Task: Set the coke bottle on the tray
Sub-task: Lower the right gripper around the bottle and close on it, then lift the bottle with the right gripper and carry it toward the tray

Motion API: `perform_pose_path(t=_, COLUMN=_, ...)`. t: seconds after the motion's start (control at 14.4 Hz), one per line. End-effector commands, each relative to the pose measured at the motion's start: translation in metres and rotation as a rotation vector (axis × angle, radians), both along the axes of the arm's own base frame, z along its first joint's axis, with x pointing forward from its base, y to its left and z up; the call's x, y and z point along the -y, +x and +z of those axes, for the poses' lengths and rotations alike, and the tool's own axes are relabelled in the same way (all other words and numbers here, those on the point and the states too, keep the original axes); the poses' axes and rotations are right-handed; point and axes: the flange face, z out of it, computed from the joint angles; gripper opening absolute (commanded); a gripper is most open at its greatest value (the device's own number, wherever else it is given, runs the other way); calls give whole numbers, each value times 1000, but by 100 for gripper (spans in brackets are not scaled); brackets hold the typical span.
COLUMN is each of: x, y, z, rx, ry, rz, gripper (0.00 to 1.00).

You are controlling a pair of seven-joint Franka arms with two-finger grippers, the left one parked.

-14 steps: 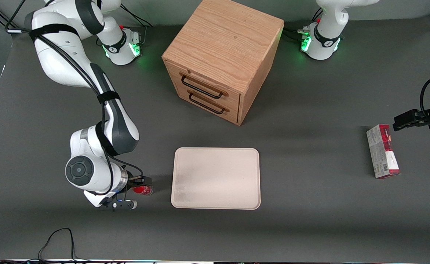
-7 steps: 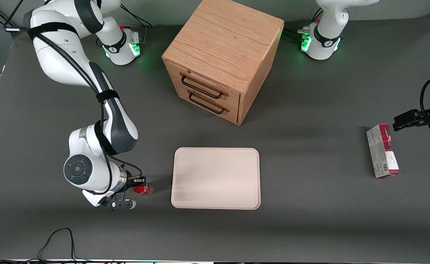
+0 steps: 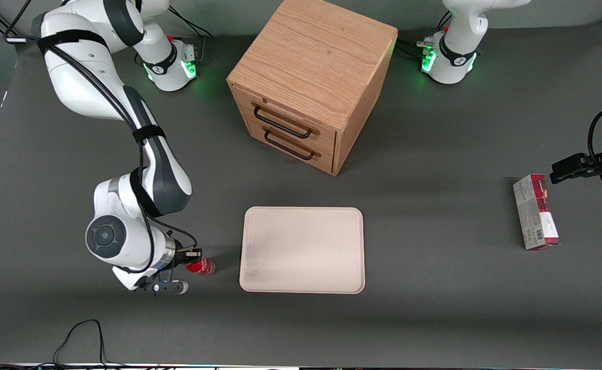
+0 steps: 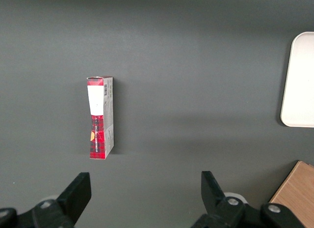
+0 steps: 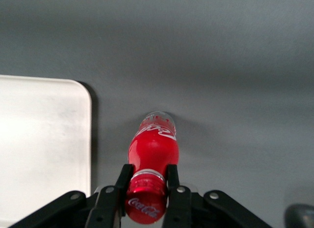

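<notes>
The coke bottle (image 3: 200, 265) stands upright on the dark table beside the tray (image 3: 302, 250), toward the working arm's end. In the right wrist view the bottle (image 5: 153, 149) shows its red cap, red label and clear base, and my gripper (image 5: 147, 175) is shut on its neck just under the cap, one black finger (image 5: 123, 177) on each side. From the front, my gripper (image 3: 194, 257) sits over the bottle, whose base rests on the table. The cream-white tray (image 5: 44, 149) lies flat, a short gap from the bottle.
A wooden two-drawer cabinet (image 3: 311, 82) stands farther from the front camera than the tray. A red-and-grey carton (image 3: 535, 211) lies toward the parked arm's end, and it also shows as the carton (image 4: 100, 117) in the left wrist view. A black cable (image 3: 82, 334) lies near the front edge.
The working arm's wrist has drifted slightly away from the tray, and the fingers have closed in on the bottle's neck. The bottle and the tray stay where they were.
</notes>
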Motion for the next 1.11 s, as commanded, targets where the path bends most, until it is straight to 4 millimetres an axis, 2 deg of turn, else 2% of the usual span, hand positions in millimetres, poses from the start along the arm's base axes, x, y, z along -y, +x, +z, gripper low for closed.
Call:
perform_pose_path(t=0.0, x=4, y=-10, z=86, rx=41, ry=-4, rz=-14, gripper=0)
perform_pose_path(t=0.14, x=8, y=-21, z=123, rx=40, ry=-8, rz=-15, gripper=0)
perform_pose_path(t=0.42, x=18, y=-58, z=205, rx=29, ry=-17, rz=-17, gripper=0)
perform_pose_path(t=0.49, x=19, y=-66, z=220, rx=30, ry=-16, rz=-17, gripper=0)
perform_pose_path(t=0.63, x=13, y=-71, z=234, rx=42, ry=-7, rz=-6, gripper=0)
perform_pose_path(t=0.7, x=7, y=-72, z=251, rx=73, ry=5, rz=2, gripper=0)
perform_pose_path(t=0.77, x=-6, y=-75, z=259, rx=75, ry=8, rz=23, gripper=0)
perform_pose_path(t=1.04, x=-94, y=-103, z=254, rx=80, ry=4, rz=158, gripper=0)
